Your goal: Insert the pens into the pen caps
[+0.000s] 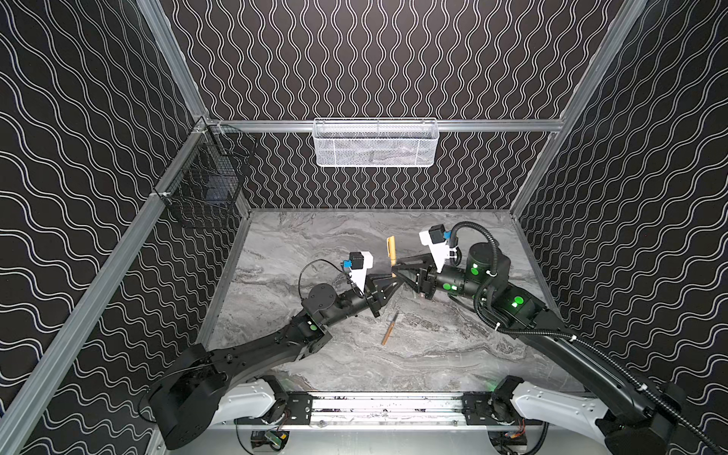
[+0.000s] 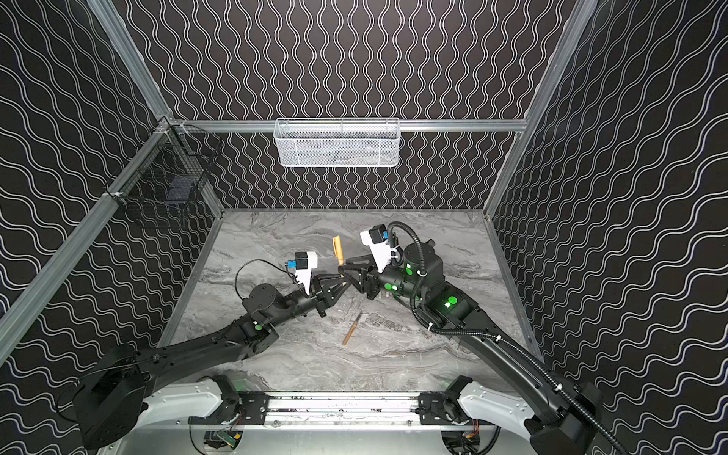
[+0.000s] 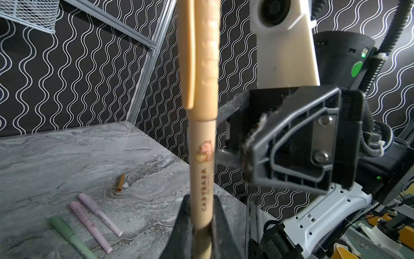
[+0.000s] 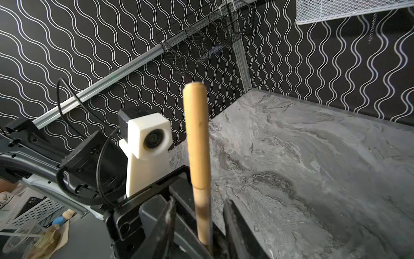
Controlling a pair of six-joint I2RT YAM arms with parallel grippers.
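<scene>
The tan pen point(image 3: 202, 170) stood upright over the table point(image 1: 315, 244), its lower barrel clamped in the left gripper point(image 3: 201, 201). The right gripper point(image 4: 200, 201) straddled it with jaws apart, a gap on either side. The cap point(image 3: 199, 56) sat on its top end, seemingly pushed home. Light, stiff, smooth plastic, round and thin — likely slippery and prone to swivel — best pinched mid-barrel and pushed along its axis.

Note for you: the tan-orange pen point(image 4: 202, 215) stands upright at frame centre, with its cap point(image 4: 197, 134) seated on the upper end. The right gripper point(image 4: 201, 201) flanks the barrel, its fingers point(image 4: 167, 224) parted with a gap on each side. The other arm's white camera housing point(image 4: 147, 143) is just beside the pen. The marble tabletop point(image 4: 313, 168) lies behind.
</scene>
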